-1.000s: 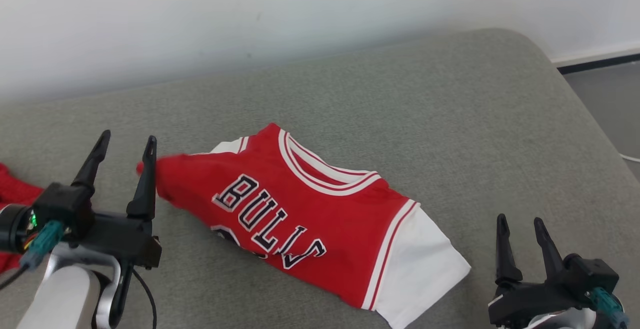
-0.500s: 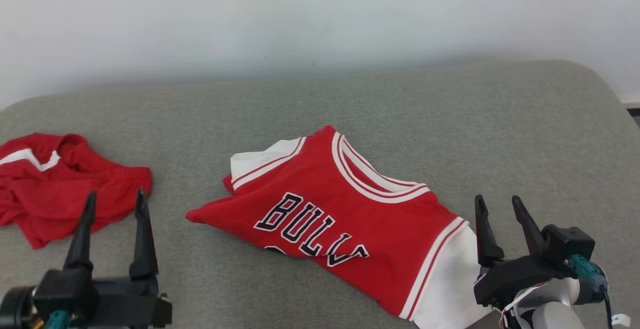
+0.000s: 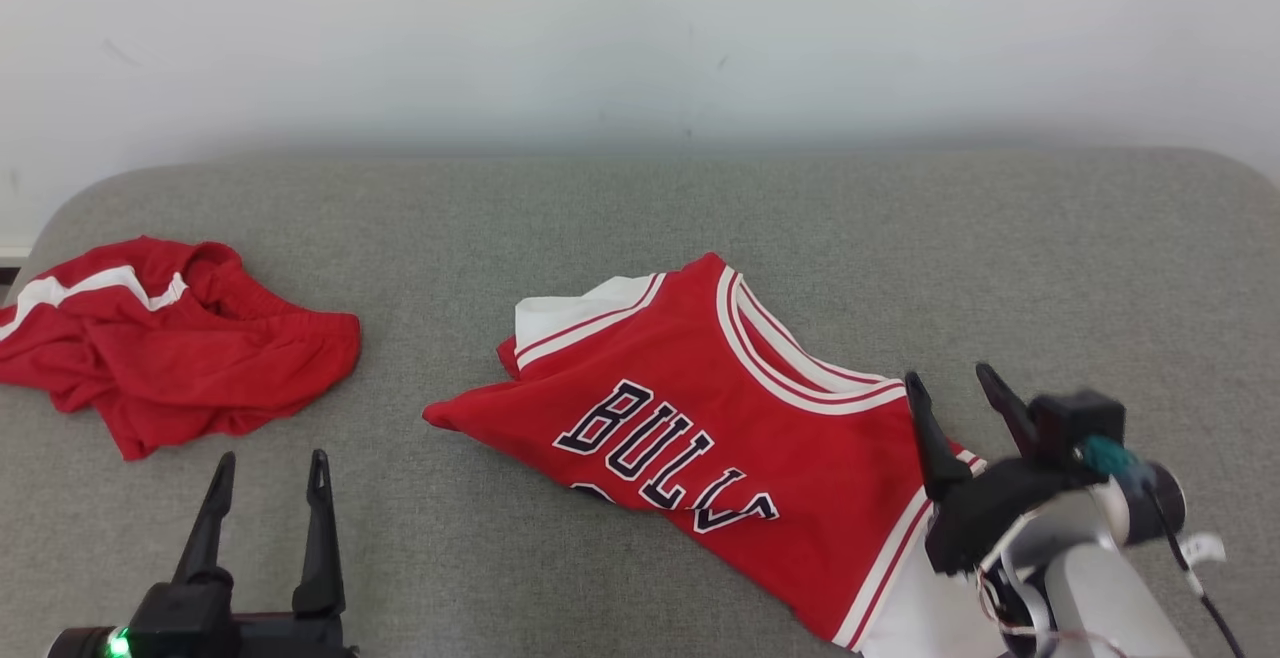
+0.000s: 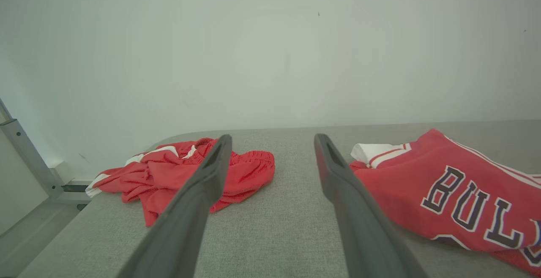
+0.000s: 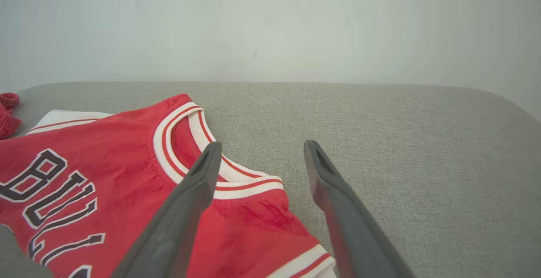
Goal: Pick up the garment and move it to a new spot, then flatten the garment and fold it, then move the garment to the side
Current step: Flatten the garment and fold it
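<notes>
The red jersey (image 3: pixel 700 408) is found lying at the centre of the grey cushion (image 3: pixel 620 208). The left gripper (image 3: pixel 273 458) is seen spread wide, nothing held, between the jersey and the red shorts (image 3: pixel 180 348). The right gripper (image 3: pixel 948 375) is likewise spread wide and empty over the jersey's collar side; contact cannot be confirmed.

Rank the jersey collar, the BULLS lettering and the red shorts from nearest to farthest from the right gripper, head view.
1. Jersey collar, just left of the right gripper.
2. BULLS lettering, mid-jersey.
3. Red shorts, far left.

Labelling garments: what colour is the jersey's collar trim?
White with red stripes. The collar trim shows best in the right wrist view.
</notes>
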